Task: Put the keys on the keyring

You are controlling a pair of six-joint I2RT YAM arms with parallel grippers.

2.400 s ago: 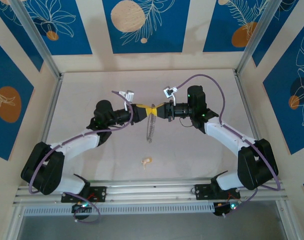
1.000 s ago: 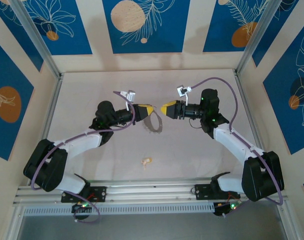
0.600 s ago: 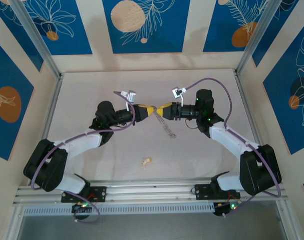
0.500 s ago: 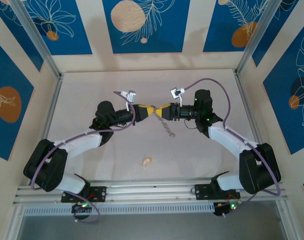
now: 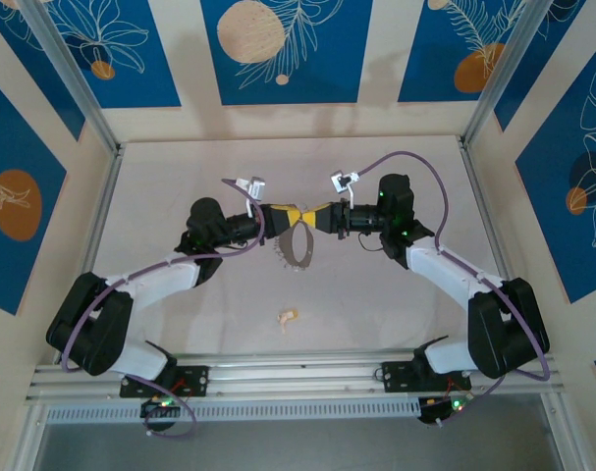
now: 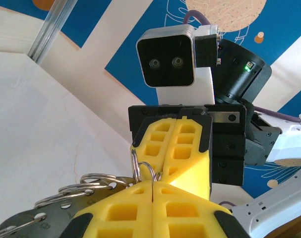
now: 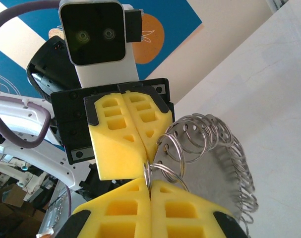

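table (image 5: pixel 180 177): a pale surface is spread under both arms, and the pincers are held above its middle.
left arm (image 5: pixel 150 280): it is stretched forward and bent inward, its wrist roughly level and pointed at the other arm.
right arm (image 5: pixel 445 270): it is posed as a mirror of the left, so the two sets of tips are brought nose to nose.
left gripper (image 5: pixel 290 215): it is clenched on the keyring's wire.
right gripper (image 5: pixel 322 216): it is clamped on the same wire, just beside the left tips.
keyring (image 5: pixel 298 250): it is hung from the meeting tips, its loop drooped below them toward the bases.
key (image 5: pixel 289 316): it is left on the table, well apart from both pincers, on the base side and almost straight under their meeting point. The left arm is judged only marginally nearer. Its long axis cannot be made out, since it is too small.
coming move: one pincer is judged to need freeing for the key.
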